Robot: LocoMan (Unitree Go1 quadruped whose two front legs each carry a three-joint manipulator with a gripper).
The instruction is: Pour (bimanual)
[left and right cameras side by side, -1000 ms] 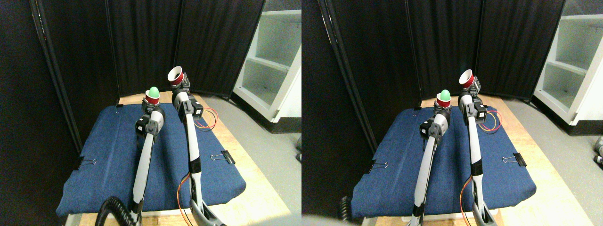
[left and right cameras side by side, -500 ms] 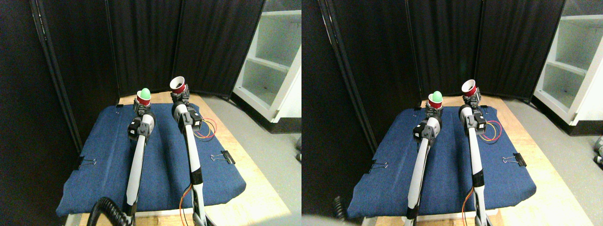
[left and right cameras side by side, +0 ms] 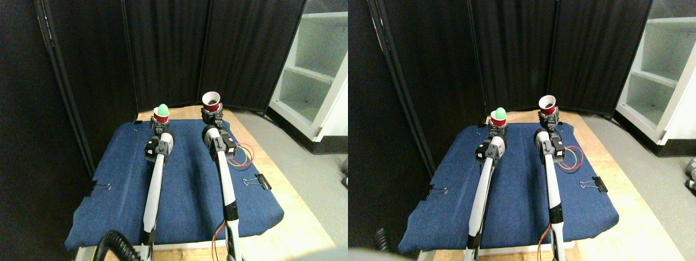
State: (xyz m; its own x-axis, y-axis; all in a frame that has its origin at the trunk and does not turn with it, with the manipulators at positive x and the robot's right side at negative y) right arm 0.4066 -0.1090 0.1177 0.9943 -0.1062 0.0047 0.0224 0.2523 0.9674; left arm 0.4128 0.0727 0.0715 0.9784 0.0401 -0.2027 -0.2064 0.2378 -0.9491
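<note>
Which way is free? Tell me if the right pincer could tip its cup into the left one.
Probably yes: the right pincer holds its red cup beside the left cup, nothing between, though a green ball fills that cup.

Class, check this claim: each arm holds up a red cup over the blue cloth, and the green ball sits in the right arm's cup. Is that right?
Not quite. The green ball sits in the left cup, not the right cup, which shows a white inside. The stereo pair view shows it. Both cups are red, held above the blue cloth.

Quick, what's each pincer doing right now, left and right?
Left pincer: closed on the red cup with a green ball in it.
Right pincer: closed on the empty red cup.
</note>
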